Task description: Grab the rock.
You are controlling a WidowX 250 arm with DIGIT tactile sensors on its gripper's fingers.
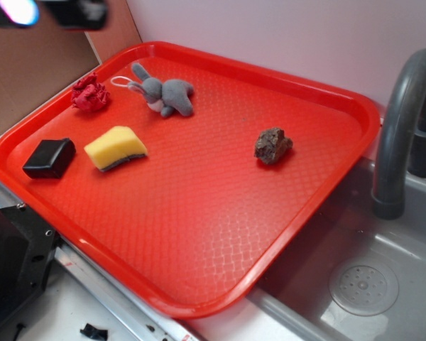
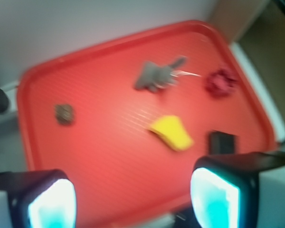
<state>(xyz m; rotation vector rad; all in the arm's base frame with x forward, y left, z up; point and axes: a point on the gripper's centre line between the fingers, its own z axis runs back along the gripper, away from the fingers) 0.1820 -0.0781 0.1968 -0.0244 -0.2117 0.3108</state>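
The rock (image 1: pixel 272 145), a small lumpy dark brown stone, lies on the right part of the red tray (image 1: pixel 199 234). In the wrist view the rock (image 2: pixel 64 114) shows small and blurred at the tray's left side. My gripper (image 2: pixel 133 202) hangs high above the tray's near edge, far from the rock. Its two glowing pads (image 2: pixel 213 199) stand wide apart with nothing between them. In the exterior view only a dark piece of the gripper (image 1: pixel 50 11) shows at the top left corner.
Also on the tray are a grey plush rabbit (image 1: pixel 163 92), a crumpled red fabric ball (image 1: pixel 90 94), a yellow sponge (image 1: pixel 116 148) and a black wedge block (image 1: pixel 50 158). A grey sink (image 1: pixel 369 284) with a dark faucet (image 1: pixel 397 128) sits to the right.
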